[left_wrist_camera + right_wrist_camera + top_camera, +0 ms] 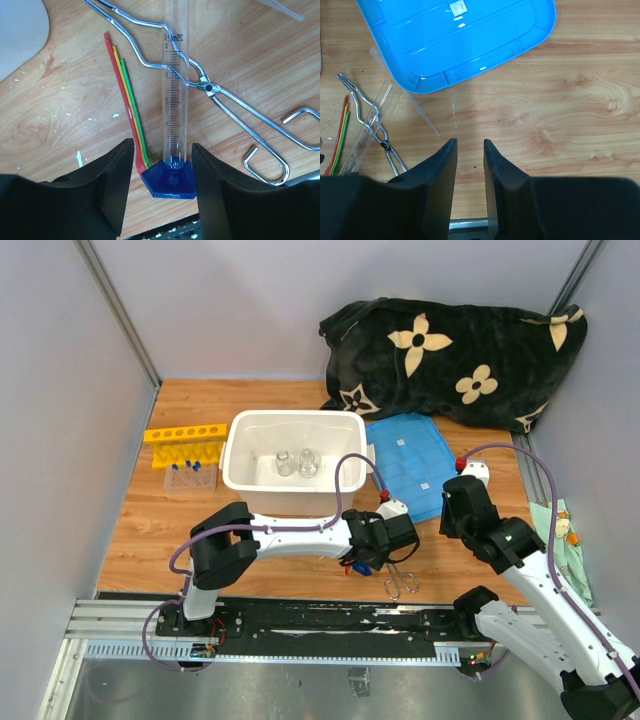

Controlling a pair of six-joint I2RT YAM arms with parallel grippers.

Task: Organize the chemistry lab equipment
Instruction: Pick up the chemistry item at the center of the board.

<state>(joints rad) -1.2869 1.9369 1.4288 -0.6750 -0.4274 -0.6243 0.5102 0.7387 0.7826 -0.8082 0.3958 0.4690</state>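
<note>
I hold the left gripper [162, 150] open astride the blue foot of the clear graduated cylinder [172, 90], which lies across the silver metal tongs [230, 102] on the wooden table [60, 100], ready to pinch; the right gripper [470, 150] hangs slightly parted.

Clear graduated cylinder [172, 100], blue hexagonal base, flat across silver metal tongs [227, 102] beside thin red spatula [120, 80]. Clear glass flasks [297, 463] upright behind; yellow holed rack [187, 433] leftward.

Tongs [207, 87] cross the cylinder [173, 100] ahead of the left hand [161, 150], spatulas [128, 100] alongside; open tabletop [560, 100] fronts the right hand [470, 142]
</note>
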